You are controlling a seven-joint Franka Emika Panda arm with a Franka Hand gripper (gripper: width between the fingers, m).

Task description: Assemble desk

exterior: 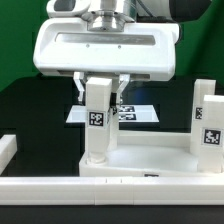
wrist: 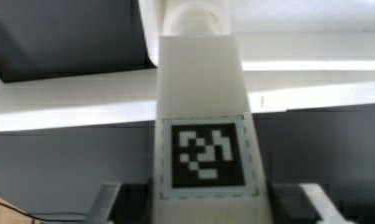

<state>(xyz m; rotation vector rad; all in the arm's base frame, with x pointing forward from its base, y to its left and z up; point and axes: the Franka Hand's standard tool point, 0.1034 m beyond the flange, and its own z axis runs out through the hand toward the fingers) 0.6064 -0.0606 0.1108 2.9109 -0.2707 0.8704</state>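
Gripper (exterior: pixel 100 92) clamped on upright leg (exterior: pixel 97 125) standing on desktop (exterior: pixel 150 160); best kept vertical, pressed straight down while twisting, other legs (exterior: pixel 208 127) left undisturbed.

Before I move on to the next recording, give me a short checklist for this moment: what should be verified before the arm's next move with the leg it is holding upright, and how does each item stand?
1. Leg held: ok. The gripper has its fingers on either side of the held leg.
2. Leg upright: ok. It stands vertical in the exterior view, tag facing the camera.
3. Leg meets the desk top: cannot tell. Its foot is at the surface, but whether it is seated in a hole is not visible.
4. Other legs clear: not all. Two stand well apart, toward the exterior view's right, but one is close behind the held leg.
5. Marker board clear: ok. It lies behind the held leg.
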